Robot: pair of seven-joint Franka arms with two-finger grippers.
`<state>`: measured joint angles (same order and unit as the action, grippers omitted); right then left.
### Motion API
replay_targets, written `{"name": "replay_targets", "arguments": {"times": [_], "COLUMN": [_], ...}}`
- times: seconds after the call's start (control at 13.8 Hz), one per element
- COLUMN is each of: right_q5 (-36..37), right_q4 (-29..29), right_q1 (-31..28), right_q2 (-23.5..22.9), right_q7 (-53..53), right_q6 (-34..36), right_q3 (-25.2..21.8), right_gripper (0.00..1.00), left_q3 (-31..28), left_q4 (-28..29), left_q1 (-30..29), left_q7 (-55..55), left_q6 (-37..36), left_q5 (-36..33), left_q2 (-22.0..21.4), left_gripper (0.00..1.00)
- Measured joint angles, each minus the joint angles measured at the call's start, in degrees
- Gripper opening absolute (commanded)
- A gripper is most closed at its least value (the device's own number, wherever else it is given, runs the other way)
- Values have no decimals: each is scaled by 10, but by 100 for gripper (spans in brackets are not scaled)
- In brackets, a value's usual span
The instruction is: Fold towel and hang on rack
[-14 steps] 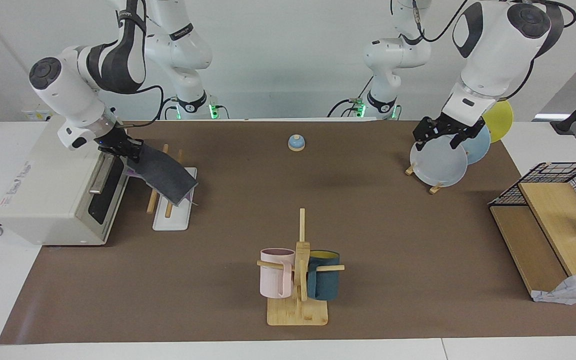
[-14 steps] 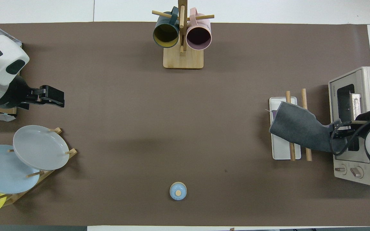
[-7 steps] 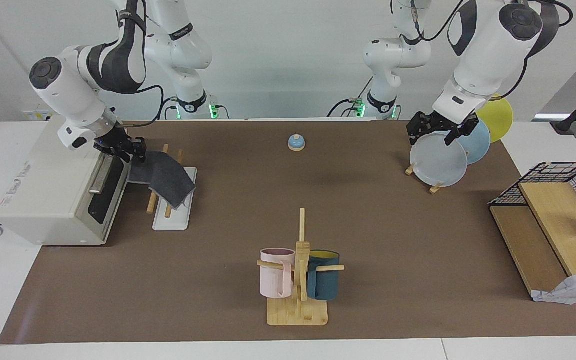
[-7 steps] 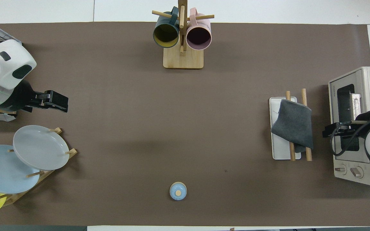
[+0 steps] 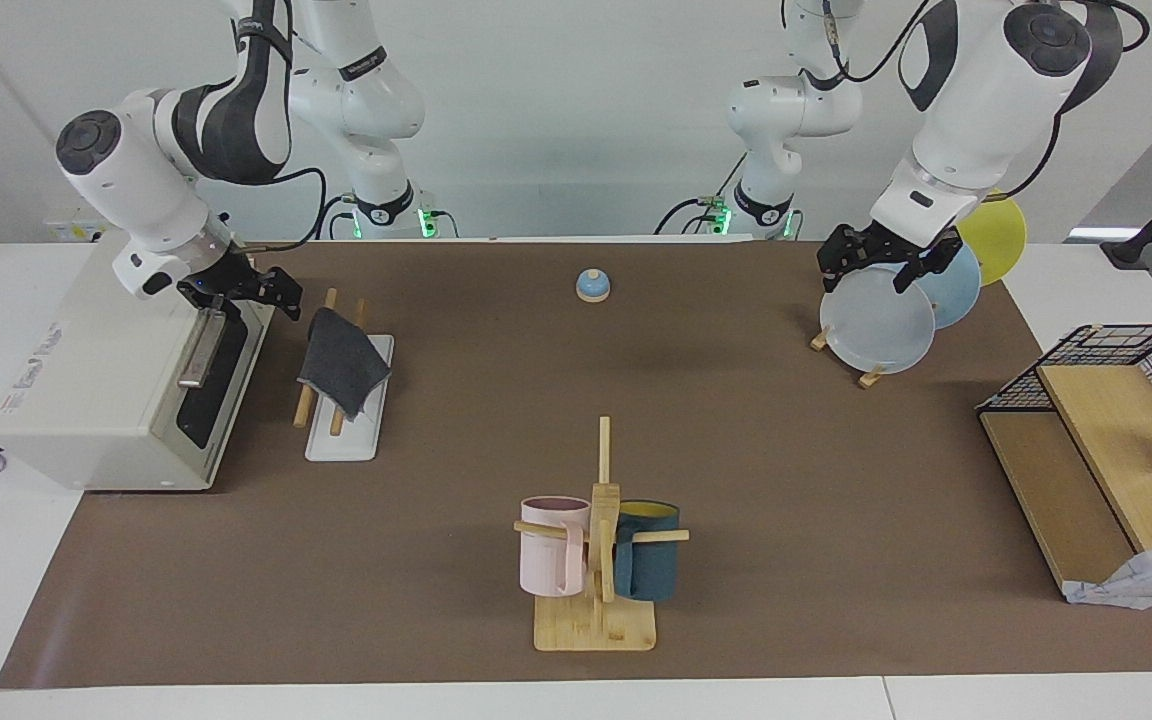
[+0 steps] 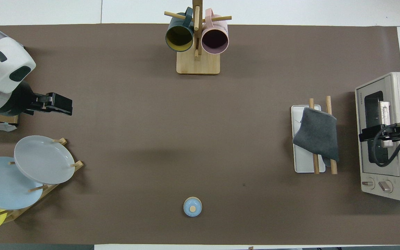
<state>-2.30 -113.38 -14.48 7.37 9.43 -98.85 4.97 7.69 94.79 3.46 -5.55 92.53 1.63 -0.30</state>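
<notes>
The towel [image 5: 341, 358] [image 6: 318, 135] lies dark grey face up, folded and draped over both wooden rods of the rack [image 5: 340, 440] [image 6: 302, 166]; one corner hangs down toward the white base. My right gripper [image 5: 276, 288] [image 6: 368, 133] is open and holds nothing. It hovers apart from the towel, by the toaster oven's front. My left gripper [image 5: 872, 270] [image 6: 63, 107] waits open in the air near the plate stand, with nothing in it.
A toaster oven [image 5: 86, 400] [image 6: 387, 104] stands right beside the rack at the right arm's end. A mug tree [image 5: 598, 545] with two mugs, a small blue bell [image 5: 592, 285], a plate stand [image 5: 881, 320] and a wire basket on a wooden shelf [image 5: 1106, 430] share the table.
My right gripper opened and let go of the towel, which dropped onto the rods and settled. The gripper then drew back toward the toaster oven. The left arm shifted slightly.
</notes>
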Motion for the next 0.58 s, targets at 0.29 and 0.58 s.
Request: {"name": "replay_targets", "arguments": {"times": [0.29,0.58], "right_q5": [16,20], "right_q4": [114,175], "right_q1": [20,38], "right_q2": [-27,-52], "right_q7": [0,0], "right_q6": [94,156], "right_q3": [2,2], "right_gripper": [100,100], "left_q3": [-1,-5], "left_q4": [-1,-1], "left_q1": [0,-4], "left_q7": [0,0], "left_q6": [3,4], "left_q5": [0,-1], "left_q2": [-6,-8], "left_gripper": [100,100]}}
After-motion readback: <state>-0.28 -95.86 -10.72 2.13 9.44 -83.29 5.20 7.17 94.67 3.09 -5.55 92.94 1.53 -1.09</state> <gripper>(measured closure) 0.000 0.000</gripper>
